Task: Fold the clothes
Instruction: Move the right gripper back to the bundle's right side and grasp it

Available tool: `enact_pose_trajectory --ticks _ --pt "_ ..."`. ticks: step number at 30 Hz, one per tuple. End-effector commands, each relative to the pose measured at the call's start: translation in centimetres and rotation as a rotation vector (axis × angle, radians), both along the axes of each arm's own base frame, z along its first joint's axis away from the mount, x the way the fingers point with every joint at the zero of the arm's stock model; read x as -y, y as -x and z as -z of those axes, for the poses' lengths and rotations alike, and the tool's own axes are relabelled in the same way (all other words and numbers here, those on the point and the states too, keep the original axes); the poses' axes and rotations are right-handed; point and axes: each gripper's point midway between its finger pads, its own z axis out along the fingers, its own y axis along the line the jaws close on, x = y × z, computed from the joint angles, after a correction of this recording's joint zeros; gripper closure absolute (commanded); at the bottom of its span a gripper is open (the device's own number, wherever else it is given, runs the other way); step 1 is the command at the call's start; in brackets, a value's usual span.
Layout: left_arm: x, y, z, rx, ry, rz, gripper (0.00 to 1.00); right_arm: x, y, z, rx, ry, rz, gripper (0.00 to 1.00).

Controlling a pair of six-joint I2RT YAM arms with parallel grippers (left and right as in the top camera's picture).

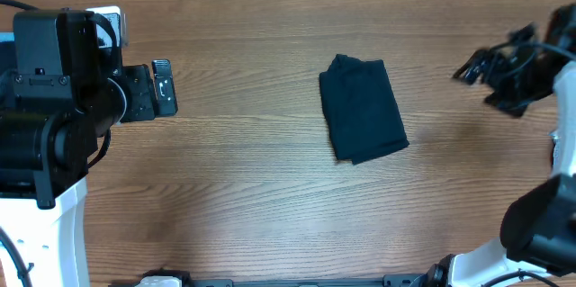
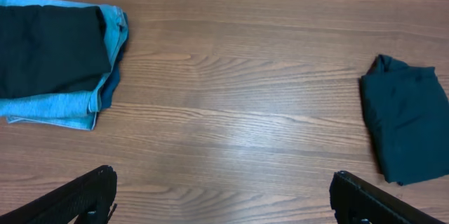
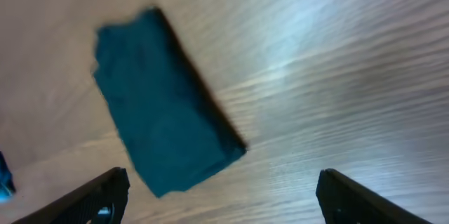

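A dark teal folded garment (image 1: 363, 110) lies in the middle of the wooden table, a compact rectangle. It shows at the right edge of the left wrist view (image 2: 407, 117) and upper left in the blurred right wrist view (image 3: 165, 119). A stack of folded clothes, a black piece on light blue ones (image 2: 59, 59), lies at the far left. My left gripper (image 1: 164, 87) is open and empty, well left of the garment; its fingers show in its wrist view (image 2: 223, 199). My right gripper (image 1: 477, 67) is open and empty, raised to the garment's right (image 3: 221, 196).
The wooden table (image 1: 252, 197) spreads around the garment. The left arm covers the far left, hiding most of the stack in the overhead view. The right arm's base (image 1: 540, 224) stands at the lower right.
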Motion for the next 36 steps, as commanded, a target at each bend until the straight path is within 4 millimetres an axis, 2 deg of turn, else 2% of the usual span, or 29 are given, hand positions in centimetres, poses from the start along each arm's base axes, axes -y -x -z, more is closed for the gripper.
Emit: enact_pose_trajectory --ticks 1,3,8,12,15,20,26,31,36 --pt "0.0 -0.1 0.0 0.001 -0.015 0.005 0.0 -2.7 1.4 4.2 -0.022 -0.123 -0.097 0.1" --pt "0.0 -0.1 0.0 0.001 -0.015 0.005 0.0 -3.8 1.7 6.2 0.011 -0.177 -0.133 0.11" --pt "0.0 -0.1 0.0 0.001 -0.015 0.005 0.0 -6.4 2.0 9.2 0.123 -0.303 -0.194 0.11" --pt "0.0 -0.1 0.0 0.001 -0.015 0.005 0.0 -7.5 2.3 11.4 0.153 -0.284 -0.224 0.12" --pt "0.0 -0.1 0.0 0.001 -0.015 0.005 0.0 -7.6 1.7 13.0 0.152 -0.218 -0.2 0.14" --pt "0.0 -0.1 0.0 0.001 -0.015 0.005 0.0 -8.1 -0.1 14.0 0.197 -0.075 -0.243 0.1" --pt "0.0 -0.1 0.0 0.001 -0.015 0.005 0.0 -8.5 -1.9 13.9 0.26 -0.068 -0.239 0.06" --pt "0.0 -0.1 0.0 0.001 -0.015 0.005 0.0 -9.8 -2.5 14.6 0.287 -0.15 -0.264 0.05" --pt "0.0 -0.1 0.0 0.001 -0.015 0.005 0.0 -11.5 -2.0 15.7 0.273 -0.243 -0.311 0.07"
